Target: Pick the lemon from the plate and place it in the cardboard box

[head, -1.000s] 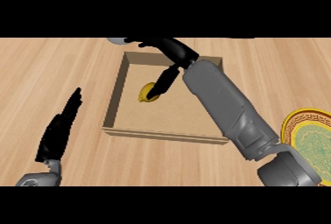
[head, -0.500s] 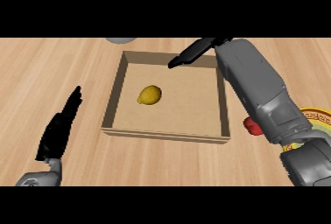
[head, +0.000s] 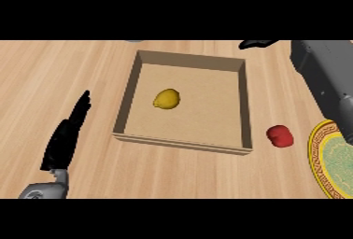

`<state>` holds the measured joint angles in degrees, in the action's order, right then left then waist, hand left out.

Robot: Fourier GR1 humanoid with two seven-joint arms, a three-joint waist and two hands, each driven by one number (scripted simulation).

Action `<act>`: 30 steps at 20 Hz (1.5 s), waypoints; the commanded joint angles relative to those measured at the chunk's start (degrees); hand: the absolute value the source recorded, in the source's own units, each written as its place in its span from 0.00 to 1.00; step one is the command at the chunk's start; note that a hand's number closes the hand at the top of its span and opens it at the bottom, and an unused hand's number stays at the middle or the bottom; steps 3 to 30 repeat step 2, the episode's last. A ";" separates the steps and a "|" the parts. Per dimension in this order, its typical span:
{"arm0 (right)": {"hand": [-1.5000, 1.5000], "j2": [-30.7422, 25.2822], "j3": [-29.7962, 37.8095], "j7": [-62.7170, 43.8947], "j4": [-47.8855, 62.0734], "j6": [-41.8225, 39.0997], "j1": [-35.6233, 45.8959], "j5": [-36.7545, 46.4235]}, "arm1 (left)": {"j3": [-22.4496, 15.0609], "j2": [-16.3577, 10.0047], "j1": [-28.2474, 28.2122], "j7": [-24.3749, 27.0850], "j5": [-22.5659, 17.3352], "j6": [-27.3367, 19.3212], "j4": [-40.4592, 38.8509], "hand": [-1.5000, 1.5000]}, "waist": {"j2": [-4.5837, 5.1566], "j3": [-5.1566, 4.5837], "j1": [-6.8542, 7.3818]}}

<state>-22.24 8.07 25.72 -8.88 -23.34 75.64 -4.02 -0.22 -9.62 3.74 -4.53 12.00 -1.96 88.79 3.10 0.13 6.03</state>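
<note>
Cardboard box [head: 180,143] with lemon [head: 166,98] clear of its walls, red object [head: 279,136] between box and plate [head: 318,158], left hand [head: 66,140] straight-fingered lower left, right hand [head: 258,43] at top edge, open or closed I cannot tell

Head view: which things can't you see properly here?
- Right hand: head view. Only a dark sliver shows, and the view's top edge cuts off the rest.
- Plate: head view. The right edge cuts off most of it.
- Grey thing beyond the cardboard box: head view. The top edge leaves only a sliver, too little to name.
</note>
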 commanded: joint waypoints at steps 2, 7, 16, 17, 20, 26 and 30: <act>0.00 -5.99 -0.31 1.76 0.69 -5.99 -0.56 0.89 | -0.72 0.25 1.45 -0.35 0.51 0.06 0.21 0.50 | 0.80 0.11 1.13; 0.00 -5.99 -0.31 1.76 0.69 -5.99 -0.56 0.89 | -0.72 0.25 1.45 -0.35 0.51 0.06 0.21 0.50 | 0.80 0.11 1.13; 0.00 -5.99 -0.31 1.76 0.69 -5.99 -0.56 0.89 | -0.72 0.25 1.45 -0.35 0.51 0.06 0.21 0.50 | 0.80 0.11 1.13; 0.00 -5.99 -0.31 1.76 0.69 -5.99 -0.56 0.89 | -0.72 0.25 1.45 -0.35 0.51 0.06 0.21 0.50 | 0.80 0.11 1.13; 0.00 -5.99 -0.31 1.76 0.69 -5.99 -0.56 0.89 | -0.72 0.25 1.45 -0.35 0.51 0.06 0.21 0.50 | 0.80 0.11 1.13; 0.00 -5.99 -0.31 1.76 0.69 -5.99 -0.56 0.89 | -0.72 0.25 1.45 -0.35 0.51 0.06 0.21 0.50 | 0.80 0.11 1.13; 0.00 -5.99 -0.31 1.76 0.69 -5.99 -0.56 0.89 | -0.72 0.25 1.45 -0.35 0.51 0.06 0.21 0.50 | 0.80 0.11 1.13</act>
